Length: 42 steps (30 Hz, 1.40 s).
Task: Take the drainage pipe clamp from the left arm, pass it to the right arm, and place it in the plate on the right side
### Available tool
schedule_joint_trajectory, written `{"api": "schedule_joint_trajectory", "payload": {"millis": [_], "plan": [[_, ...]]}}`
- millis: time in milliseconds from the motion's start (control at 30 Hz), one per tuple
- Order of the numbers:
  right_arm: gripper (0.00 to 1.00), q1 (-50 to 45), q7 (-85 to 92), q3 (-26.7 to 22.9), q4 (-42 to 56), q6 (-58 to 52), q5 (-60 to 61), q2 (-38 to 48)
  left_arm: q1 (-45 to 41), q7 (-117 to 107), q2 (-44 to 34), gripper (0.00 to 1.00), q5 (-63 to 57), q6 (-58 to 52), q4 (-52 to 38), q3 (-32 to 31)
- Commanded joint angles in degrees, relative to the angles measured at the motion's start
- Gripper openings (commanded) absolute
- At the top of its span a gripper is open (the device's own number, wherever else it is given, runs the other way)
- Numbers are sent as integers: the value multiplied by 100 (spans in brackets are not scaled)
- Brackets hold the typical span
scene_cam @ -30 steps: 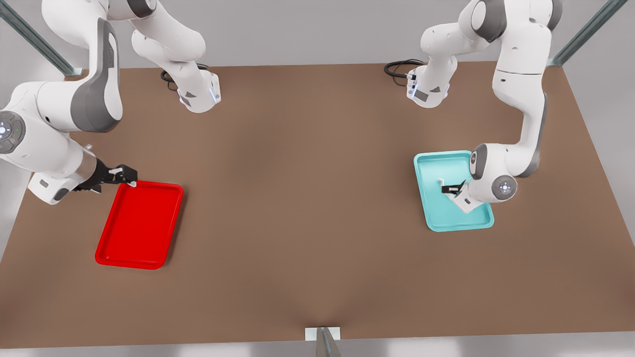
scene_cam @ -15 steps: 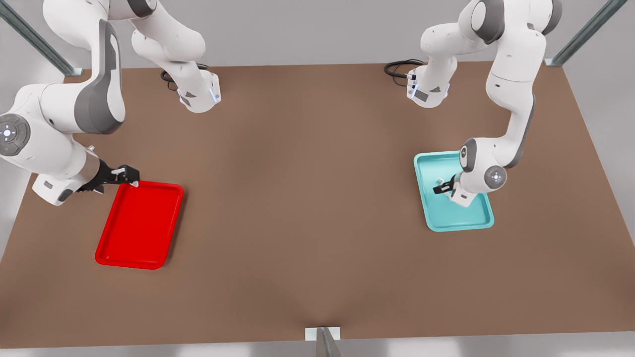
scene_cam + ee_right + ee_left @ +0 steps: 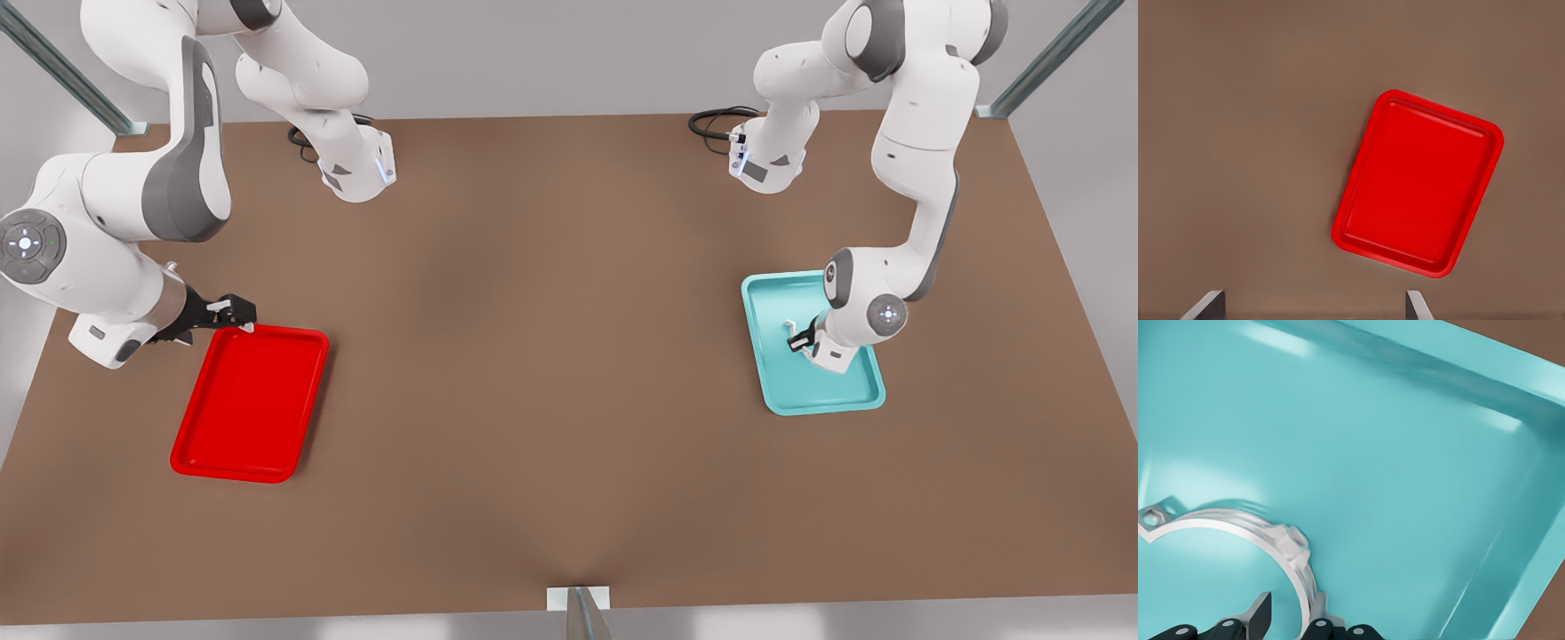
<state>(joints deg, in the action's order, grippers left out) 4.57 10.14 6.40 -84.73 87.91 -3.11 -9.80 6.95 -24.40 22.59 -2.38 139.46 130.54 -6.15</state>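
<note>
The left end effector (image 3: 794, 337) is spread around the clamp (image 3: 1238, 537) in the teal tray (image 3: 773, 391), not yet pinching; the spread right end effector (image 3: 238, 313) waits near the red plate (image 3: 249, 404).

White jointed arms, grey joint bands, black claws, black base cables

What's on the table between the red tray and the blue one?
Nothing: the front view shows bare brown table between the plate and the teal tray.

Light teal tray (image 3: 788, 396) lies on brown table (image 3: 551, 356).
</note>
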Motion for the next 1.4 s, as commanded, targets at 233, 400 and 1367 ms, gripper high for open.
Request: {"api": "schedule_joint_trajectory", "payload": {"millis": [233, 400, 1367], "plan": [[100, 0, 32, 1, -35, -11, 4, 21, -10, -338, -71, 21, -35, -200, -3, 0], [100, 0, 40, 1, -61, -11, 4, 30, -19, -329, -238, 21, -26, -288, -55, 9], [100, -528, 3662, 19, 194, 174, 821, -1086, -3569, -16322, 2723, 21, -8, -2740, -7086, -765]]}}
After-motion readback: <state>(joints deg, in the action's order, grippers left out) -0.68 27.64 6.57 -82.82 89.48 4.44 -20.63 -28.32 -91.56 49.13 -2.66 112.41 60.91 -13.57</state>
